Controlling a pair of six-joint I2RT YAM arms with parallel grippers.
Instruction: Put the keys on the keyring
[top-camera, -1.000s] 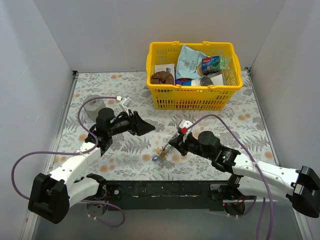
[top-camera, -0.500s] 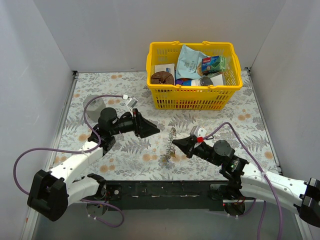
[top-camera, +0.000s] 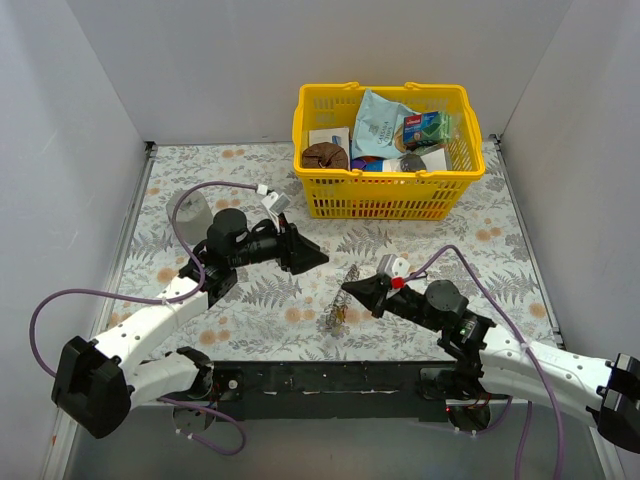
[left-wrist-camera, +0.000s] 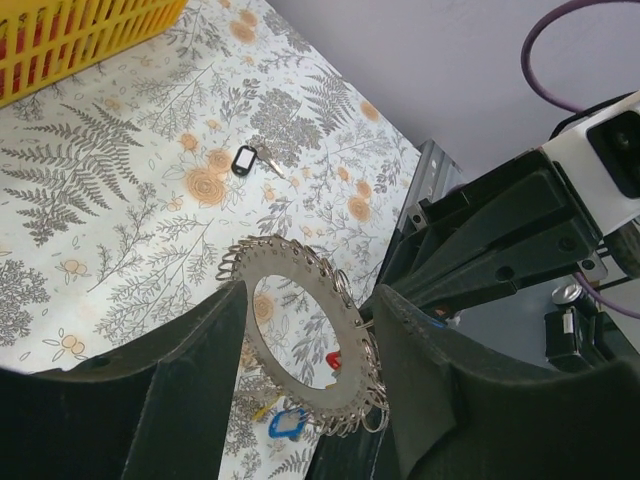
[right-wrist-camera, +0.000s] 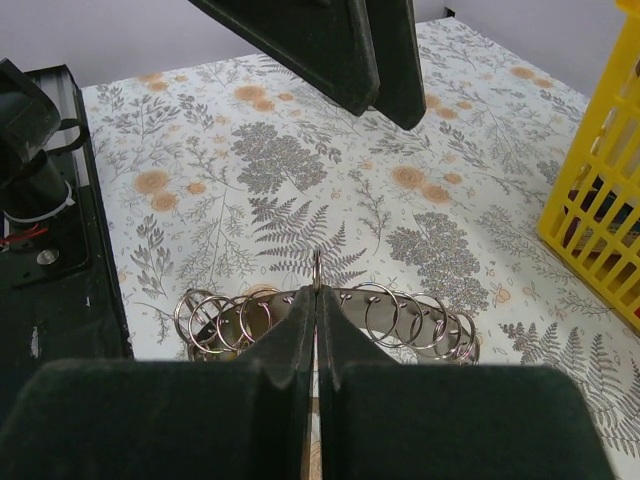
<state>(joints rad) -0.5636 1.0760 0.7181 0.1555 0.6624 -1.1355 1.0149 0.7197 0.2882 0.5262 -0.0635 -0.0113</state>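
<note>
My right gripper (right-wrist-camera: 317, 300) is clamped tight on the keyring (left-wrist-camera: 290, 265) by its rim, holding it upright just ahead of my empty, half-open left gripper (left-wrist-camera: 310, 298), probably to present it for threading.

keyring (right-wrist-camera: 400, 298) partly behind right fingers (right-wrist-camera: 200, 420), basket (right-wrist-camera: 600, 180) cropped

Right gripper (top-camera: 347, 288) seemingly pinches the upright keyring (top-camera: 334, 311)

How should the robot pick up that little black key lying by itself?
Probably the black key by its plastic head, coming straight down from above. It lies flat on the table, apart from everything else, with room on both sides of the head.
</note>
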